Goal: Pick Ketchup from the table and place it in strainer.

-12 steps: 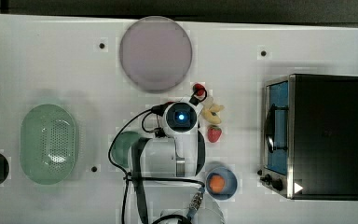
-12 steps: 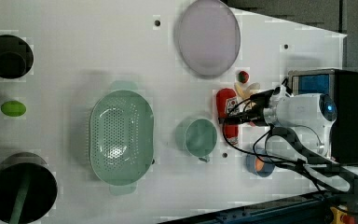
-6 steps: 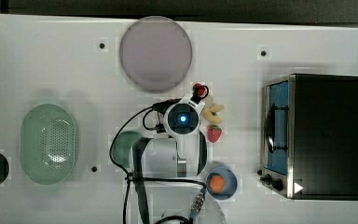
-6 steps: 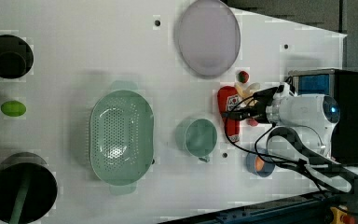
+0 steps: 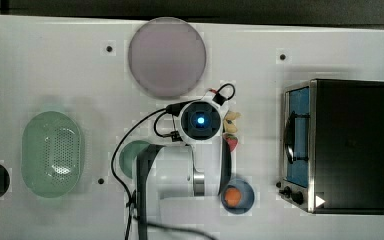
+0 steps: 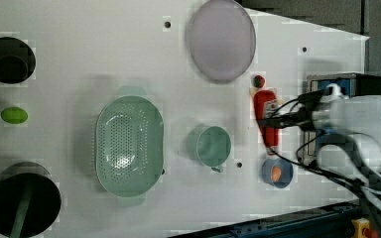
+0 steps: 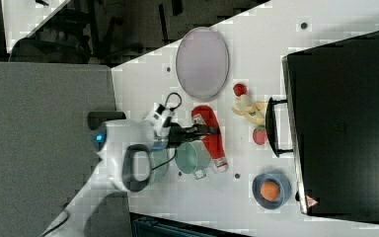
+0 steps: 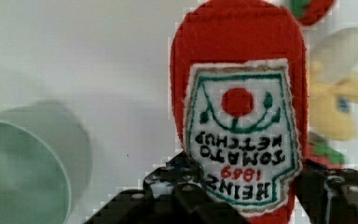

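- The gripper (image 8: 242, 196) is clamped across the Ketchup (image 8: 240, 116), one black finger on each side of the soft red bottle just below its white label; the grasp looks made, as far as the wrist view shows
- Taking the green cup (image 6: 209, 145) as landmark: the Ketchup (image 6: 268, 116) is held clear of the white table (image 6: 104, 54), just beside the cup on the left view's right, with a strawberry (image 6: 257, 80) near its far end
- The strainer (image 6: 129, 145) sits on the cup's other side, towards the left view's left, close by and holding nothing
- Done, by my reading: reach, grip and lift; left: carry across over the cup, release into the strainer
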### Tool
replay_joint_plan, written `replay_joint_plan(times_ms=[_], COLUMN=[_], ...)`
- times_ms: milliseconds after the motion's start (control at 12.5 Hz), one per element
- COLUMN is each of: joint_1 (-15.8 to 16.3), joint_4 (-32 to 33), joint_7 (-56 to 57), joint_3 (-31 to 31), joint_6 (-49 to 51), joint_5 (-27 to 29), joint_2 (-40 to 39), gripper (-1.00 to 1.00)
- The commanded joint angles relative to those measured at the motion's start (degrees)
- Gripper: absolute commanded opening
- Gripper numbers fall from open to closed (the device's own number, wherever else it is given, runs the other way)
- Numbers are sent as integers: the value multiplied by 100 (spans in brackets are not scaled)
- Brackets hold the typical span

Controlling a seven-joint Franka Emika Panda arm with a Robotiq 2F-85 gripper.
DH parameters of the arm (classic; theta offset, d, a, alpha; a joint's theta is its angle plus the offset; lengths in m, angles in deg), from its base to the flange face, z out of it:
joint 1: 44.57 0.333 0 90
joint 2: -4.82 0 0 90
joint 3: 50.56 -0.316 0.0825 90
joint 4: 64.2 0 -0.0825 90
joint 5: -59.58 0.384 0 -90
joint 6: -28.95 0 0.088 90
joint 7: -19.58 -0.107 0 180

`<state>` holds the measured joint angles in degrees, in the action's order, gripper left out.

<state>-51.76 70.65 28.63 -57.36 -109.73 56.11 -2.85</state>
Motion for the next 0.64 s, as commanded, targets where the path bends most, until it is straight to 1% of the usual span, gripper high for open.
replay_joint_plan(times_ms=[80, 240, 400, 640], joint_1=[-30, -6, 27, 142], joint_4=[-482, -761, -991, -1259], joint_7=[159, 154, -14, -731], joint_3=[-10, -58, -199, -554], joint_6=[832, 1691, 2345, 2701], joint_5=[-19, 0, 77, 253], joint_2=[844, 1189, 1436, 1551], gripper=[18, 18, 18, 18])
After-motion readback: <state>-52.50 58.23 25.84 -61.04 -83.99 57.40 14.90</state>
